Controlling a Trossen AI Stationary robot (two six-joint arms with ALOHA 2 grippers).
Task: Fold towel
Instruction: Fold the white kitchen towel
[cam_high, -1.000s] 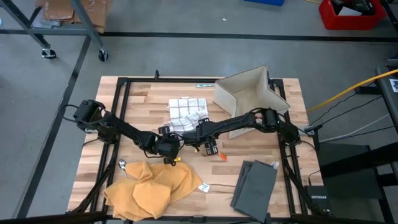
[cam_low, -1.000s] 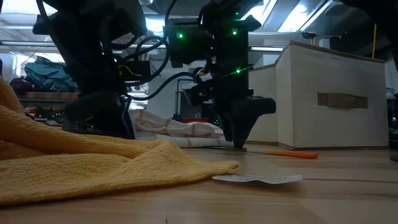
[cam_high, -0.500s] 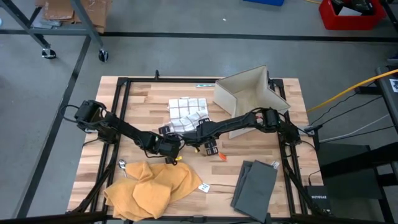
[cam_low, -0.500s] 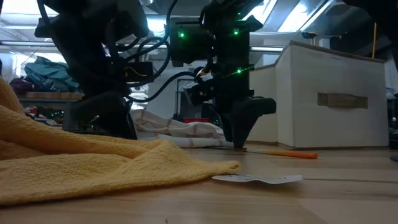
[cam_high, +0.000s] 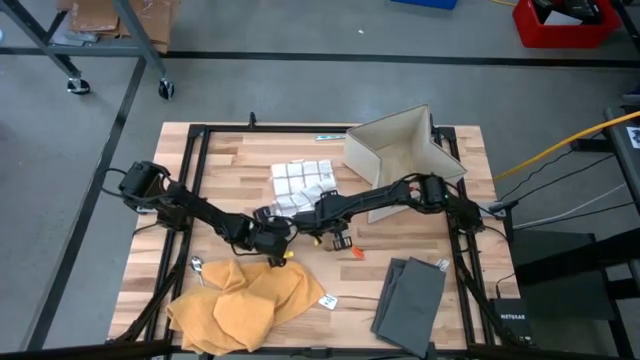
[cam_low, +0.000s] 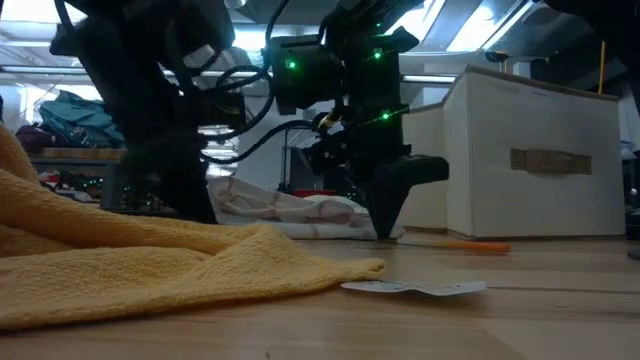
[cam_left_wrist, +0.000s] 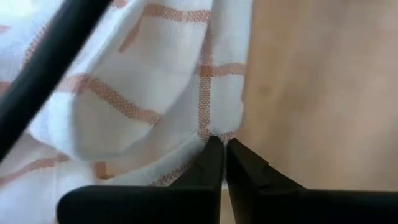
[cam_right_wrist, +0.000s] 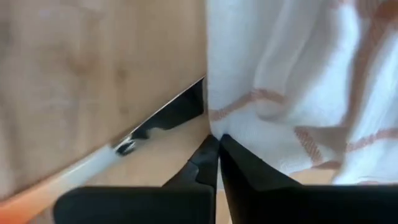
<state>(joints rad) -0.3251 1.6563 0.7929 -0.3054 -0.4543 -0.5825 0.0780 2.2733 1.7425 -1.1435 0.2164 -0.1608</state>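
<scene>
Wooden table: left pincer and right pincer each pinch the checked towel.

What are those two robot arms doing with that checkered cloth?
They are starting to fold the white checked towel in the middle of the wooden table. The left gripper and the right gripper have each pinched shut on a corner along the towel's near edge. The towel still lies mostly flat. A yellow cloth sits nearby, untouched.
</scene>
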